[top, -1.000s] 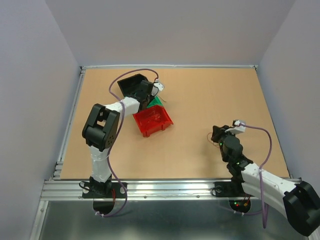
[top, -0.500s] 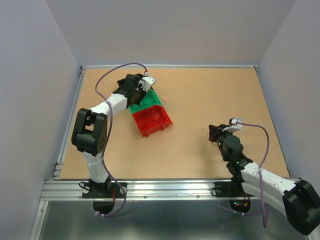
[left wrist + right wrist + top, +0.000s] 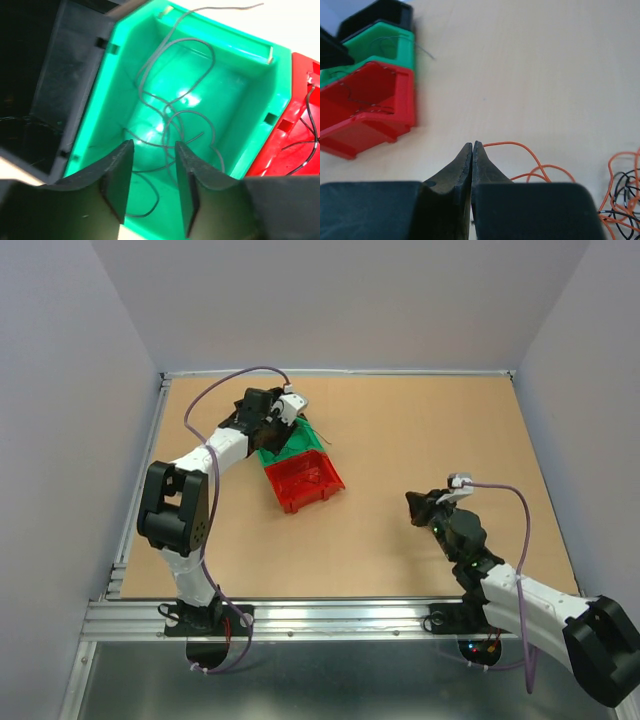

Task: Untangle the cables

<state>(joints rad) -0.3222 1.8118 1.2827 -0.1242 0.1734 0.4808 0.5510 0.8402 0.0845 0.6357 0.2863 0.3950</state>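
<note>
A tan counter (image 3: 420, 430) lies between grey walls (image 3: 330, 300). The left fingers (image 3: 117, 185) stand partly apart, holding nothing, over the green bin (image 3: 250, 95), where thin cables (image 3: 175, 112) lie looped (a black bin (image 3: 65, 85) and a red bin (image 3: 280, 160) flank it). The right fingers (image 3: 455, 175) are pressed together low over the counter; an orange cable (image 3: 522, 147) starts at their tips, pinched or not I cannot tell, with an orange-and-black tangle (image 3: 620, 200) nearby.
</note>
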